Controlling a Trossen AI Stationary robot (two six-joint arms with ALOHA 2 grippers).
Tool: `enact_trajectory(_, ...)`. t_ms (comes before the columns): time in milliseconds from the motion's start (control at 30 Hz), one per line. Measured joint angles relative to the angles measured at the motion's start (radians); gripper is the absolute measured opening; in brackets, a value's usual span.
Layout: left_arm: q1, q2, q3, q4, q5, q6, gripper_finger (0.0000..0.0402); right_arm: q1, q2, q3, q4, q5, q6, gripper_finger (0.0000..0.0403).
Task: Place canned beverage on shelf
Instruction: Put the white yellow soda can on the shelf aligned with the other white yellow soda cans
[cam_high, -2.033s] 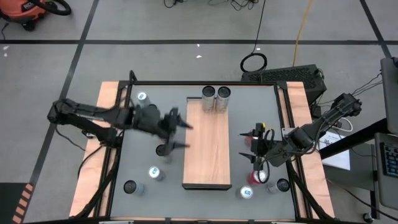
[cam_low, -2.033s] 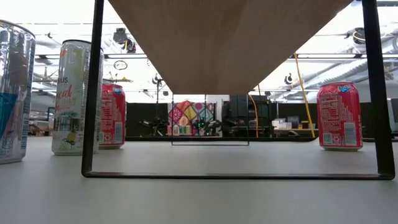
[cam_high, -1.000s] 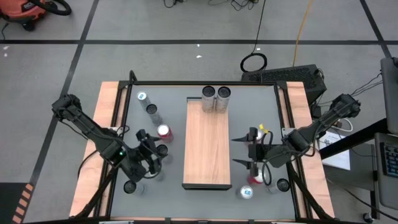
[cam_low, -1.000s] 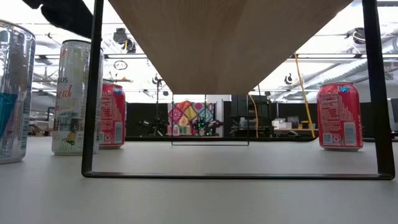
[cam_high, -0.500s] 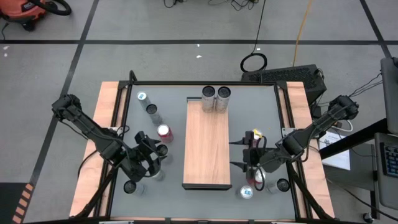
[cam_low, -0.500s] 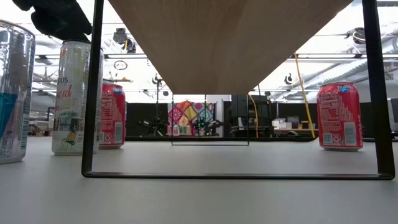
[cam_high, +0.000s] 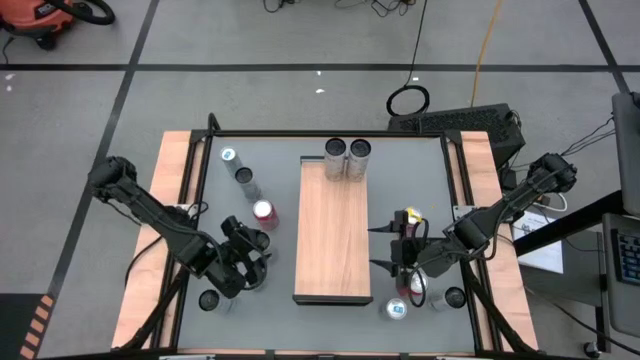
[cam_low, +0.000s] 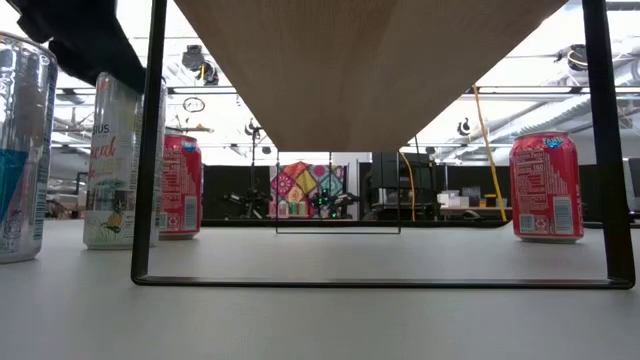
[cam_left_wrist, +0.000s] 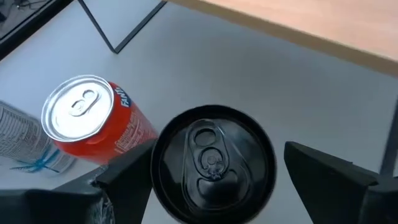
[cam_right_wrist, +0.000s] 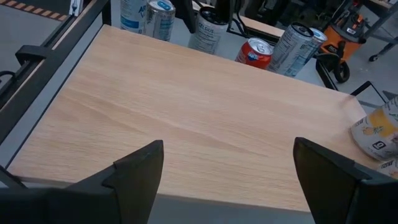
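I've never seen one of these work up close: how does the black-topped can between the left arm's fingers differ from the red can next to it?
The black-topped can has a dark lid; the red Fanta can has a shiny silver one. The black-topped can sits between the open fingers of the left gripper, while the red can stands outside them. Both stand upright on the grey table, unopened, not yet on the light-brown wooden shelf.
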Motion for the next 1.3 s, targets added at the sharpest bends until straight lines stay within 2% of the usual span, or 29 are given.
enact_trajectory(167,0.029,0.018,0.000,0.005,0.002,-0.001,0.0326,0.000,0.000,0.000,0.002,0.000,0.001,0.0304)
enact_trajectory(433,0.054,0.016,0.001,0.008,0.035,0.002,0.0242,0.000,0.000,0.000,0.005,0.000,0.024,0.0304)
enact_trajectory(633,0.064,0.012,0.058,-0.055,0.066,0.019,0.0238,0.000,0.000,0.000,0.035,0.000,0.034,0.0304)
enact_trajectory(833,0.084,-0.015,0.203,-0.175,0.016,0.039,0.0238,0.000,0.021,0.001,0.171,0.001,-0.036,0.0304)
enact_trajectory(1033,0.092,-0.018,0.404,-0.283,-0.050,0.063,0.0243,-0.001,0.113,0.001,0.383,0.010,-0.157,0.0304)
enact_trajectory(1133,0.092,-0.018,0.498,-0.300,-0.104,0.096,0.0244,-0.001,0.167,0.001,0.521,0.047,-0.237,0.0304)
enact_trajectory(1300,0.086,-0.018,0.625,-0.273,-0.223,0.236,0.0245,-0.010,0.259,0.001,0.766,0.151,-0.374,0.0307)
